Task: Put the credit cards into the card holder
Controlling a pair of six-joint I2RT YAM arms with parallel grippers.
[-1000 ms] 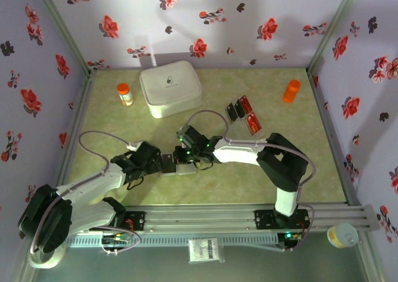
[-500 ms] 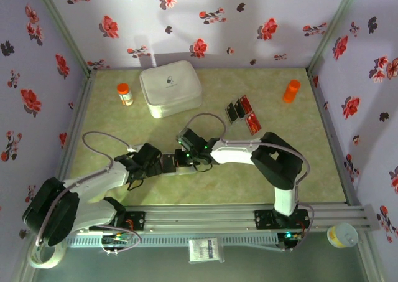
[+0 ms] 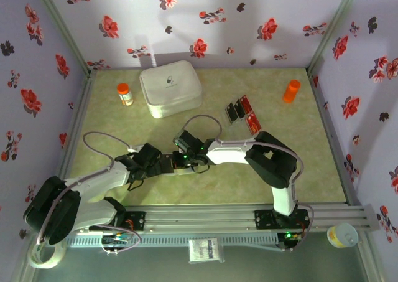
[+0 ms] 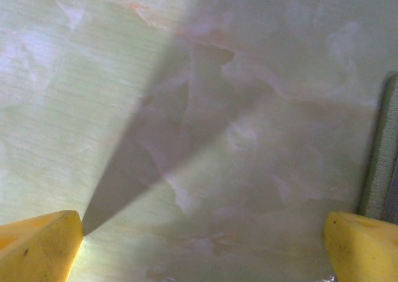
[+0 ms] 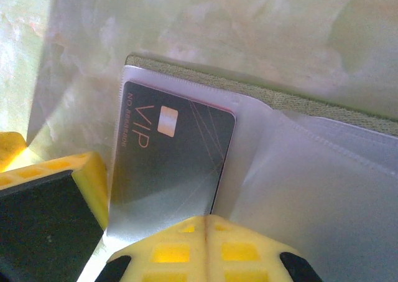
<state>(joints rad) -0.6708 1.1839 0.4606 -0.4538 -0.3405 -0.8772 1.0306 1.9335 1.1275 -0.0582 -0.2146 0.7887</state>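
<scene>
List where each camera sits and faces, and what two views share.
Top external: above and behind the bases, looking down at the table; both arms show, left hand beside right hand.
Left wrist: on the left arm, facing the table; its open yellow fingertips show.
Right wrist: on the right arm, facing a black card in the card holder; its shut fingertips show.
Shared: both wrist views see the green table.

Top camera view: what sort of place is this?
Likely a staged robot test booth: flower-printed walls, a pale green marbled tabletop, and a left robot arm and right robot arm bolted to a grey metal rail.
</scene>
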